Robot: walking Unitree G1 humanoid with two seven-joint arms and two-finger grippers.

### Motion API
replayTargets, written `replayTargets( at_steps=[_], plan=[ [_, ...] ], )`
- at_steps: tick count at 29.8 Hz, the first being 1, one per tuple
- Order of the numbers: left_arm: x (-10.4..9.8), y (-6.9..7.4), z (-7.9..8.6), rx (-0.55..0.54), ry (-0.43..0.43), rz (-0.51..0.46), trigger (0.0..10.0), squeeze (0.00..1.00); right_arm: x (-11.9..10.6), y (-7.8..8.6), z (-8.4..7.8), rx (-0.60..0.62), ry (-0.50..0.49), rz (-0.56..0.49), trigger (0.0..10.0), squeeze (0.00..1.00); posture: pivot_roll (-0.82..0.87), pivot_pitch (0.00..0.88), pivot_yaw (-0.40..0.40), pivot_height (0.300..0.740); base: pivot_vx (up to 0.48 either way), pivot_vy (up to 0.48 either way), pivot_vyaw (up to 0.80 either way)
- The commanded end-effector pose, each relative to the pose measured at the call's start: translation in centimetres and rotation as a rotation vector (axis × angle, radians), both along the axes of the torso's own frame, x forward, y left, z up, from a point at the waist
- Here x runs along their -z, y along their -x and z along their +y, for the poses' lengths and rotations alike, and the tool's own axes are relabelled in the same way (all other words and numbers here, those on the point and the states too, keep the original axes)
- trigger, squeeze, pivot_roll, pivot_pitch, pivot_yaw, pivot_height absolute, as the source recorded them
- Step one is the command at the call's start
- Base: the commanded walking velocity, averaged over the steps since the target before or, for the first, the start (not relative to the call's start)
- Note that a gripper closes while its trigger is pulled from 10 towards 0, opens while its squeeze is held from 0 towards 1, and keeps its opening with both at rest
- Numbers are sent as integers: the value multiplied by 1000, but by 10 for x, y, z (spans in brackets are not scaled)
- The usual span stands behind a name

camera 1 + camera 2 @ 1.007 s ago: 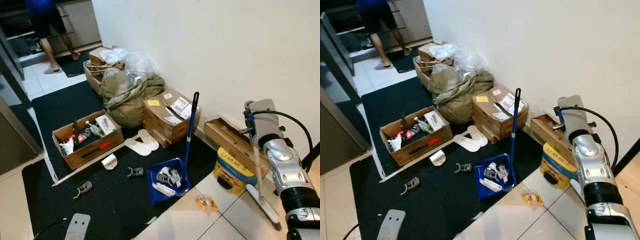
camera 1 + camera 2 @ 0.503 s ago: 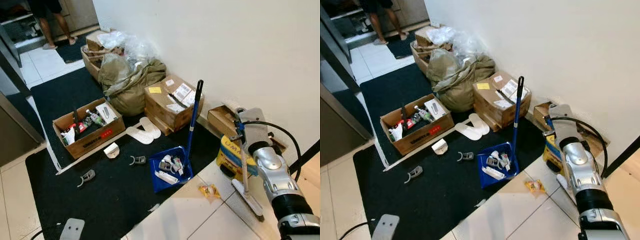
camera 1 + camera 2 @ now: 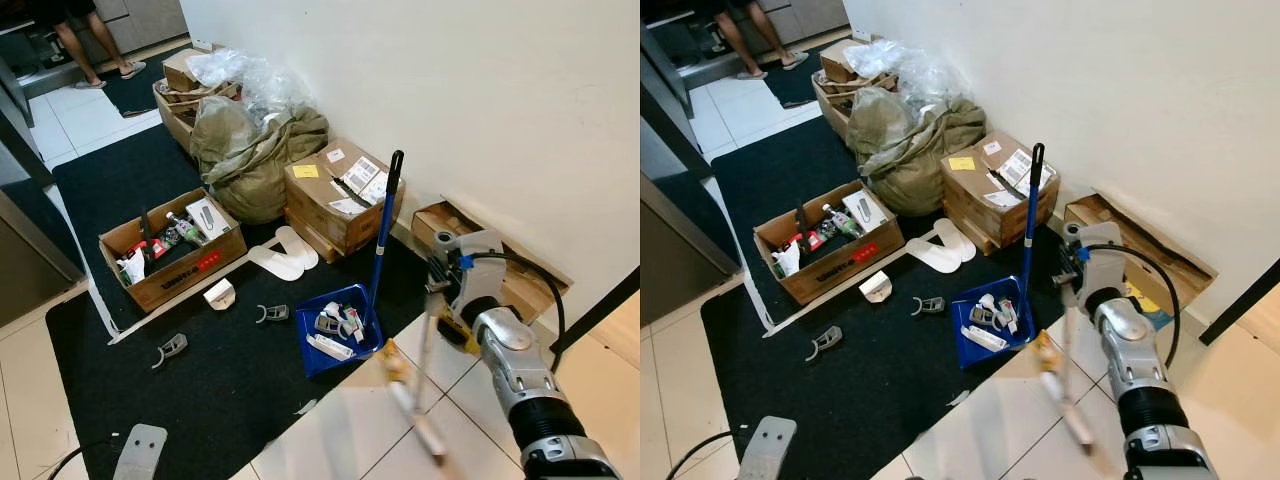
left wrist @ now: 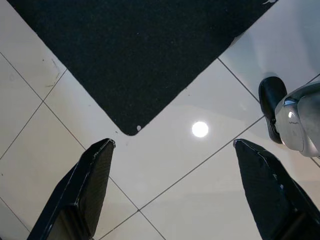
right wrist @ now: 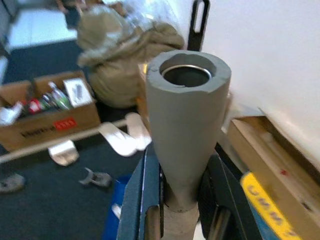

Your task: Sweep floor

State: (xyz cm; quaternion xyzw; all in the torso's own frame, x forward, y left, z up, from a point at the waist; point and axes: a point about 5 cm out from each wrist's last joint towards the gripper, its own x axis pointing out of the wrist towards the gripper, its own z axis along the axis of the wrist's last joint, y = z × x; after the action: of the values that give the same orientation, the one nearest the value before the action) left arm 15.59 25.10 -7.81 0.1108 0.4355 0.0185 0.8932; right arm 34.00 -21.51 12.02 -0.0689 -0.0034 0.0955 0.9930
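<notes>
Dustpan: blue, on the black mat's edge, holding scraps.
Wrapper: beside dustpan, on tile.
Right gripper: fingers clamp the broom.
Left gripper: fingers spread.
Change: broom head swung toward dustpan, reaching the wrapper.

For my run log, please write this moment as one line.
right gripper: shut on broom | broom head: near yellow wrapper | blue dustpan: holding litter | left gripper: open, idle

A grey broom handle is seen. Beside its head, a blue dustpan on a black mat, a yellow wrapper and glossy white tiles are shown.
</notes>
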Motion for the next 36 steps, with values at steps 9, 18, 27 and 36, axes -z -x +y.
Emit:
replayTargets(
  at_steps=[9, 18, 27, 36],
  plan=[
    [1, 3, 5, 11, -15, 29, 10000, 0, 14, 14, 24, -275, 3, 86, 10000, 0, 24, 106, 83, 740, 0, 0, 0],
    [3, 6, 1, 11, -3, 35, 10000, 0, 36, 29, -1, -348, 160, 306, 10000, 0, 17, 108, 81, 740, 0, 0, 0],
    [5, 10, -1, 8, 2, 50, 10000, 0, 10, 18, -62, -46, 292, 352, 10000, 0, 16, 110, 77, 740, 0, 0, 0],
    [6, 12, -1, 2, 3, 54, 10000, 0, -5, 13, -77, 61, 303, 352, 10000, 0, 17, 110, 75, 740, 0, 0, 0]
  ],
)
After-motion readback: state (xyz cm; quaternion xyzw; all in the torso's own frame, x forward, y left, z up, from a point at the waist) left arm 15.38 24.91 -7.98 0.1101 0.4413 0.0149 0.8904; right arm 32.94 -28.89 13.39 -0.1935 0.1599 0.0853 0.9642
